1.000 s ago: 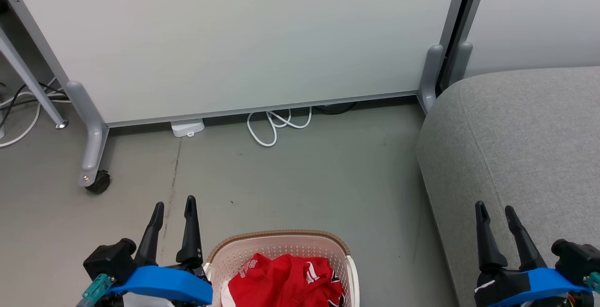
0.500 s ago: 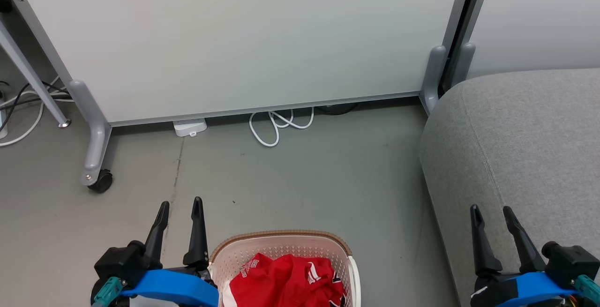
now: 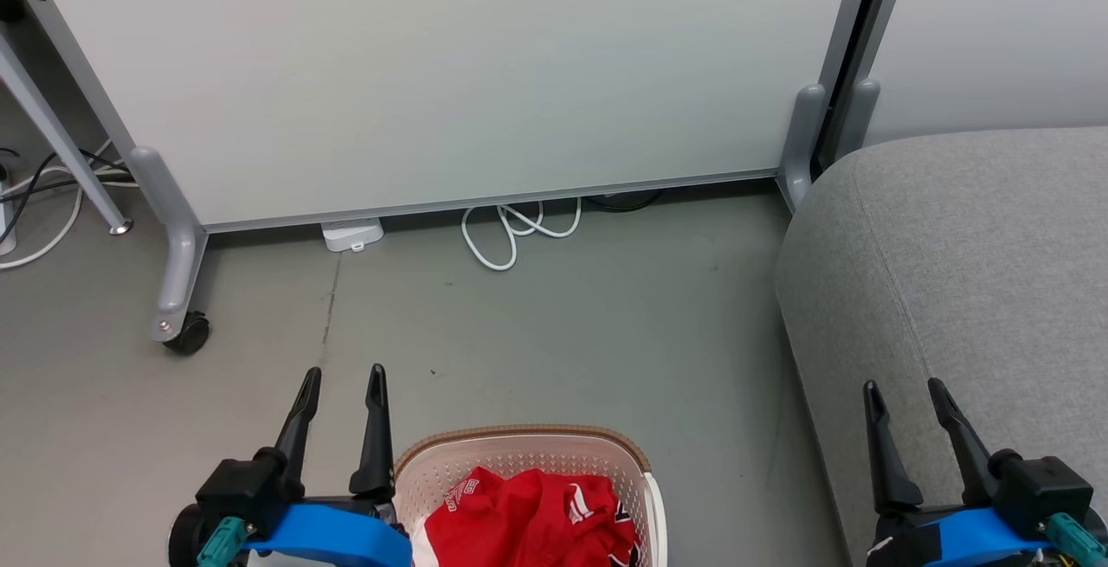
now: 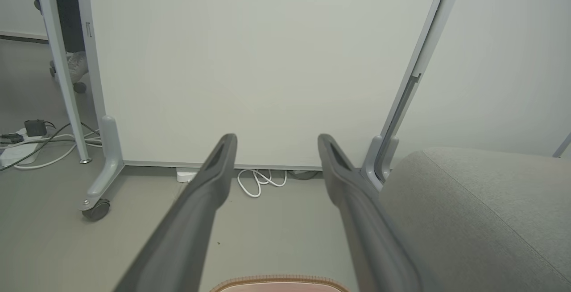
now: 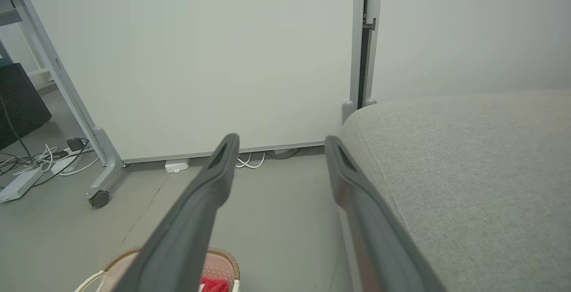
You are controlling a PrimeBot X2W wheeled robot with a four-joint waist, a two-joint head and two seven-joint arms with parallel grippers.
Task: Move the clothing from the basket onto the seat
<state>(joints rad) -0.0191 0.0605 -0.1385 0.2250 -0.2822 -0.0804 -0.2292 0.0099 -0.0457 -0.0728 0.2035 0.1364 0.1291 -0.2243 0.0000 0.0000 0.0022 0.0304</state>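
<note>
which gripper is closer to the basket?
The left gripper: its fingers rise right beside the basket's left rim. The right gripper is off by the seat, with bare floor between it and the basket.

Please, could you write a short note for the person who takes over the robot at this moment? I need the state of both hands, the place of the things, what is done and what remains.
Left hand: open, empty, just left of the basket.
Right hand: open, empty, by the near edge of the seat.
Red clothing: bunched inside the basket, which stands on the floor left of the seat.
Done: nothing moved; no garment on the visible part of the seat.
Left: grasp each garment and carry it onto the seat.
</note>
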